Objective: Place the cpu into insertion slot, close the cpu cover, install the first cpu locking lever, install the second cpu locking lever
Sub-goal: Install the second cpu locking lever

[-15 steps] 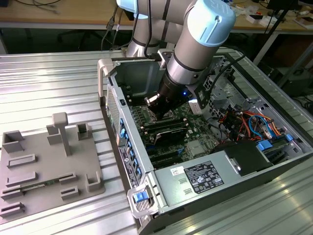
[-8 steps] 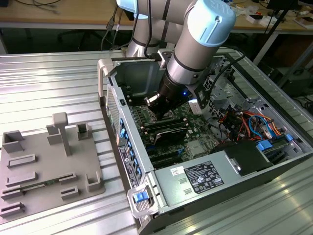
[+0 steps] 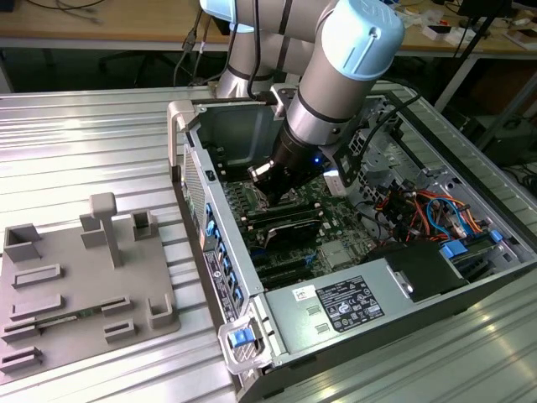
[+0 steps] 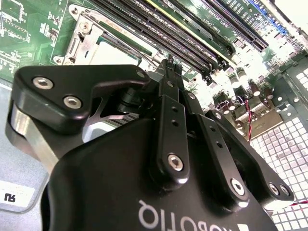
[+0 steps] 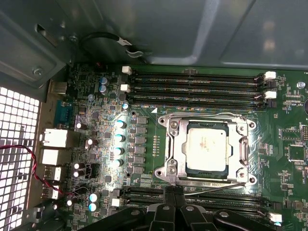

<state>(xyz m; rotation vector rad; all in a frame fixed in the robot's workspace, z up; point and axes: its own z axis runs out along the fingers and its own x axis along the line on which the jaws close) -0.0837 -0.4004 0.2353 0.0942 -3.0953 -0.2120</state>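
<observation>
I see the cpu (image 5: pixel 207 149) already seated in its socket with the cpu cover (image 5: pixel 168 159) closed flat around it, so I judge the locking-lever step is in hand. My pincer (image 4: pixel 169 67) is clenched on nothing, tips pressed together just beside the cover's edge. A lever wire (image 5: pixel 219 188) crosses that edge near the tips; I leave the printed labels unread.

Bright, even light; glare on capacitors (image 5: pixel 119 150); near pincer (image 4: pixel 169 65) blurred.

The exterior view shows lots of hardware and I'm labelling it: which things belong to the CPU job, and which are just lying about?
Job:
cpu
cpu cover, lying closed around it
gripper, beside the socket

Lying about:
grey fixture plate
memory slots
red and black wires
</observation>
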